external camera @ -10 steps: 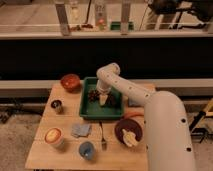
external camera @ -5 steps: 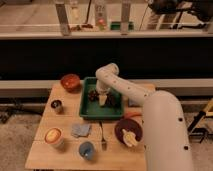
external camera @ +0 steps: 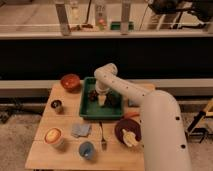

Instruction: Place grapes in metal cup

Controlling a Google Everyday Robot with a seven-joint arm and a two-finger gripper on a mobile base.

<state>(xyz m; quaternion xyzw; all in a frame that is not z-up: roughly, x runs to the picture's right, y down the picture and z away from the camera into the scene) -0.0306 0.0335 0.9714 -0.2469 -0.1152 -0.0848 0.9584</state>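
Gripper (external camera: pixel 102 98) down inside green tray (external camera: pixel 85 114); grip state cannot tell. Grapes (external camera: pixel 93 95) just beside it, view-left. Metal cup (external camera: pixel 56 105) well apart, farther view-left, outside tray.

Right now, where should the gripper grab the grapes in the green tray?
Across the middle of the grapes, from straight above: the bunch lies low in the green tray, whose walls likely block side approaches. The gripper hangs beside it, over the tray.

gripper (external camera: pixel 102 98) down in the tray (external camera: pixel 88 114) | grapes (external camera: pixel 93 95) just left of it, block (external camera: pixel 113 99) just right | metal cup (external camera: pixel 56 106) well left, out on the tabletop (external camera: pixel 62 122)
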